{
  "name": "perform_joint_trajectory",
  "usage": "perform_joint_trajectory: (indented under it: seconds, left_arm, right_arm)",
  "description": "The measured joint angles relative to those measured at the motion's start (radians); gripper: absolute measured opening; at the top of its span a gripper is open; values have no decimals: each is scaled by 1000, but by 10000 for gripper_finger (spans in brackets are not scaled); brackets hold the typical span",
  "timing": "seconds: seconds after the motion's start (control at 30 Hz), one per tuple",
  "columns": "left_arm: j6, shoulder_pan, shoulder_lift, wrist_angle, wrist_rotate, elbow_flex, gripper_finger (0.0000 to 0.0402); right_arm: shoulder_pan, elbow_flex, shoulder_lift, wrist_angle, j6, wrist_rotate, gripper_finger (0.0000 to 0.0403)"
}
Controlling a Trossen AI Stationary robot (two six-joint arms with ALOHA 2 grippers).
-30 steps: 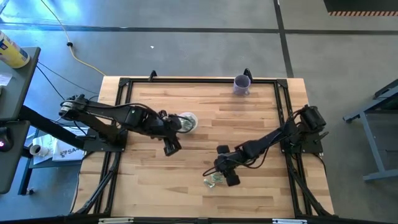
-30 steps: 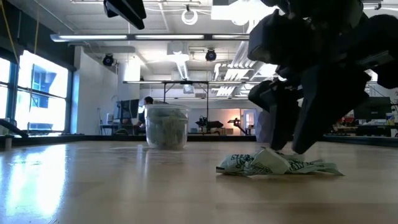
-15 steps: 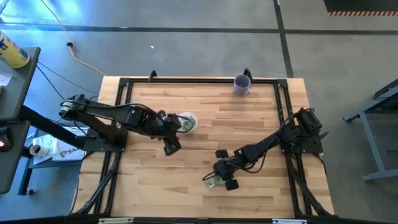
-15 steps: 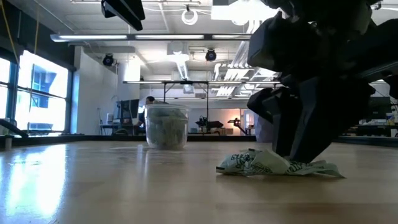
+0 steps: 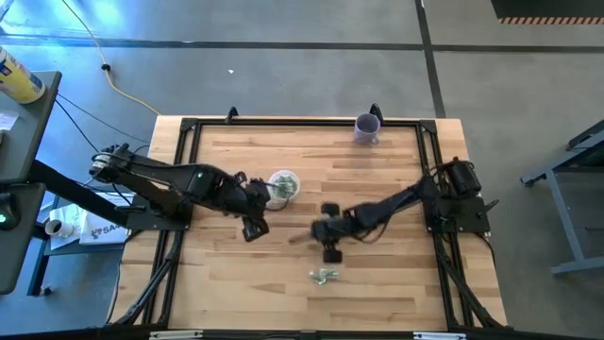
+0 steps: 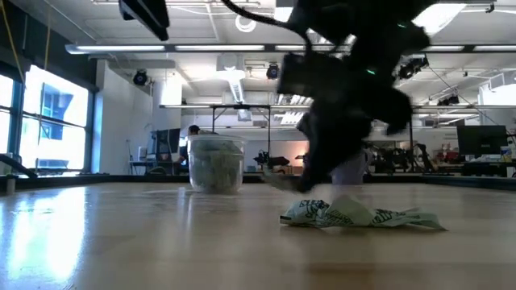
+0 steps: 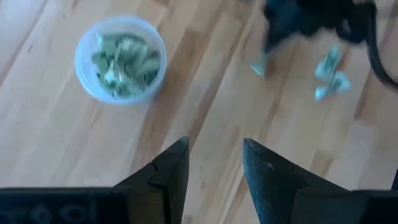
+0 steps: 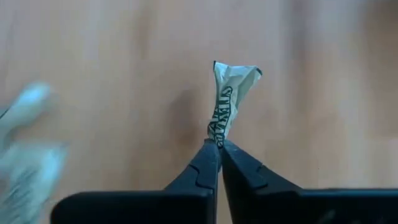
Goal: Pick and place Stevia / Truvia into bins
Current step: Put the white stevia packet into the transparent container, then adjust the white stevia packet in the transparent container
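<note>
Right gripper [image 8: 219,144] is seen pinched shut on one crumpled Stevia packet [image 8: 231,99], held by its lower end between the fingertips. A second ago the fingers were still spread and lowered onto the small pile of packets [image 5: 325,276]; since then they have been closed and the arm has been carried toward the table's middle, so that the right gripper [image 5: 326,247] is now found just at 12 o'clock of the pile. A pick can be judged made, with the carry to the cup [image 5: 283,184] left to do.

That cup, already holding many packets, is placed at about 10 o'clock from the right gripper, some way off. Left gripper [image 7: 214,163] is held open and empty, waiting just at 7 o'clock of the cup.

In the low view the right arm is smeared by motion, and the held packet can scarcely be made out there. How many packets are left in the pile cannot be told.
</note>
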Motion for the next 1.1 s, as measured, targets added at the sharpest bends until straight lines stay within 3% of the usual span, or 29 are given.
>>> perform_joint_trajectory:
  seconds: [0.17,0.33,0.5,0.63,0.8,1.1]
  left_arm:
    - [-48,-83,0,-95,-83,0,184]
    - [-173,-153,-33,-180,-194,-37,184]
    - [-321,-190,-137,-187,-222,-165,184]
    - [-444,-203,-234,-180,-224,-266,184]
    - [-520,-203,-319,-161,-223,-327,184]
    - [-488,-202,-342,-161,-250,-332,184]
  right_arm:
    - [-102,129,-58,-13,-118,90,7]
    - [-261,279,-44,-24,-200,48,4]
    - [-375,444,85,-121,-203,-68,3]
    - [-372,589,216,-222,-257,-138,2]
    - [-356,742,347,-370,-294,-53,9]
    - [-370,872,330,-509,-357,36,50]
